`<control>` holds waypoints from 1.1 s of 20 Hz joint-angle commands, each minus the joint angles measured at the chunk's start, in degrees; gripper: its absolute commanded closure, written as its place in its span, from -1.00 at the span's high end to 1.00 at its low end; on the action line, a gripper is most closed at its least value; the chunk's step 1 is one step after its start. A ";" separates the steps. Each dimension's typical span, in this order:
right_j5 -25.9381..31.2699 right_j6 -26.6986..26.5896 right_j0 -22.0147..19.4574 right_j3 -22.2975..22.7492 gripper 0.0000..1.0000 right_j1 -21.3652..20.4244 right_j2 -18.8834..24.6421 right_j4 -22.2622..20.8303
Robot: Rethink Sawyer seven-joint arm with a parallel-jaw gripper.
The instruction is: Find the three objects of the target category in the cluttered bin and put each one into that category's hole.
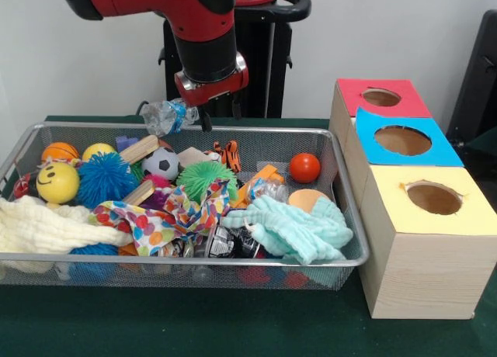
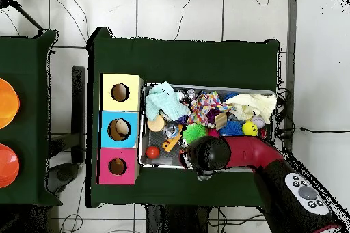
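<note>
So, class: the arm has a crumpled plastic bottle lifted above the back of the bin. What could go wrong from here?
1. The crumpled bottle hangs off to one side of the gripper, so the hold may be shallow and it could slip back into the wire bin.
2. The holes in the red box, blue box and yellow box look snug; a sideways bottle might catch on a rim.

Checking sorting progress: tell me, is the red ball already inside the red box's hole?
No, the red ball lies in the wire bin, apart from the red box.
</note>
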 commanded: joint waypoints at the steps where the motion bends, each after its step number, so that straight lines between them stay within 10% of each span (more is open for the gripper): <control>1: 2.21 -3.66 -0.02 -5.26 1.00 2.21 1.97 -1.47; 22: -3.34 -2.98 -0.18 -7.66 1.00 8.40 1.35 -3.98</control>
